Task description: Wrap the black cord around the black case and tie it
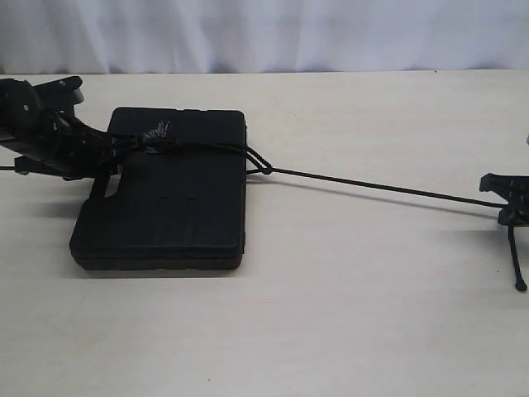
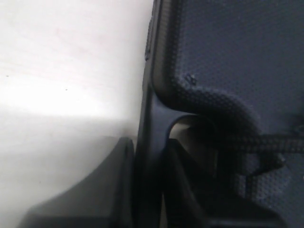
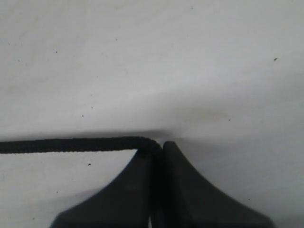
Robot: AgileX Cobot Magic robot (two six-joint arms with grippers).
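Robot lab or test bench, by the look of it.

- Plain pale worktop (image 1: 347,331), matte and evenly lit. Both wrist views show a few small dark specks on it.
- White fabric backdrop (image 1: 264,33) hangs in soft folds along the far edge and screens off the room behind.
- Black left arm (image 1: 45,124) comes in at one side of the worktop, right gripper (image 1: 506,203) at the other.
- Cameras are mounted on both wrists.

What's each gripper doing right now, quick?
Left gripper: closed on the handle edge of the flat matte black plastic case.
Right gripper: closed on the thin black braided cord.
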